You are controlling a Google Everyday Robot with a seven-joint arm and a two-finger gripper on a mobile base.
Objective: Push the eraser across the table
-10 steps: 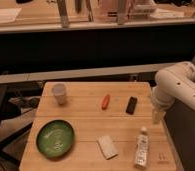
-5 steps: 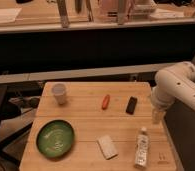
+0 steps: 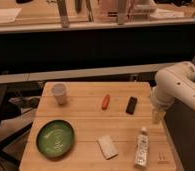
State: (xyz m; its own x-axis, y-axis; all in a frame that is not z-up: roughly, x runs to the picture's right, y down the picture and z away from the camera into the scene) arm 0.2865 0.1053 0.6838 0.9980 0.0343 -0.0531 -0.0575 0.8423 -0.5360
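The eraser (image 3: 132, 104), a small black oblong block, lies on the light wooden table (image 3: 81, 162), right of centre and towards the far side. My gripper (image 3: 157, 116) hangs from the white arm over the table's right edge. It is a short way to the right of the eraser and slightly nearer the camera, not touching it. The gripper is open and holds nothing.
An orange carrot-like piece (image 3: 105, 101) lies just left of the eraser. A pale cup (image 3: 59, 93) stands at the far left, a green plate (image 3: 55, 137) at the near left. A whitish flat block (image 3: 107, 147) and a white tube (image 3: 141, 147) lie near the front.
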